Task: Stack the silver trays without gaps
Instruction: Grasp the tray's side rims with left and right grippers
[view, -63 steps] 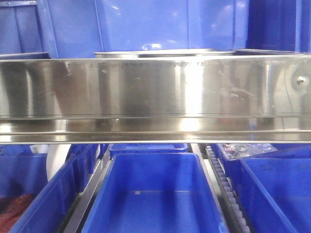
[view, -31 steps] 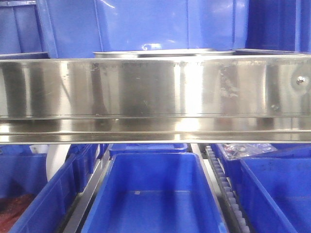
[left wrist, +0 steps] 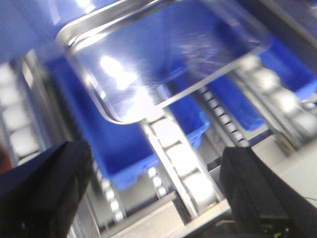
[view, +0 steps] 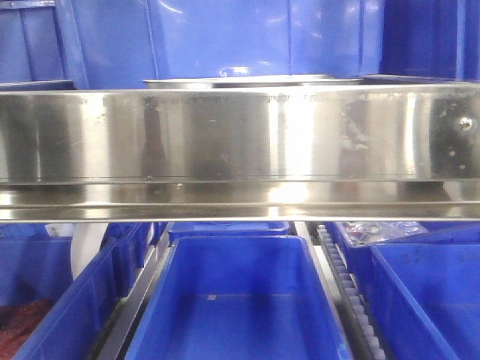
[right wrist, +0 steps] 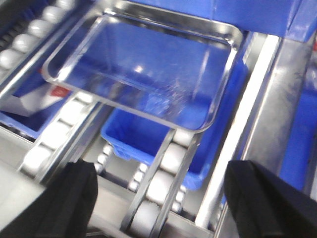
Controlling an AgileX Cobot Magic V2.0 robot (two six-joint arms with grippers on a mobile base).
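We have both claws off the silver tray [right wrist: 148, 59] at this moment. From the right wrist, the tray lies open side up, shallow and shiny, over a blue bin [right wrist: 143, 136] and across the white rollers [right wrist: 166, 158]. The right gripper [right wrist: 158, 188] hangs on the near side of the tray, its two dark fingers [right wrist: 262, 198] spread wide, gripping nothing and clear of the rim.

Over to the left wrist, where the view is blurred. We see the silver tray [left wrist: 163, 54] from its other near corner. The left gripper [left wrist: 156, 168] sits short of that corner with its fingers [left wrist: 44, 193] wide apart, and it too is apart from the tray. Whether this is one tray or several nested together, we cannot tell.

On the front view, only the tray's thin rim [view: 240, 81] shows. Just below that rim runs the long steel band [view: 225, 135], with its screw [view: 466, 120] well off to the tray's right. Further below the tray, under the band, sits a lower blue bin [view: 240, 300].
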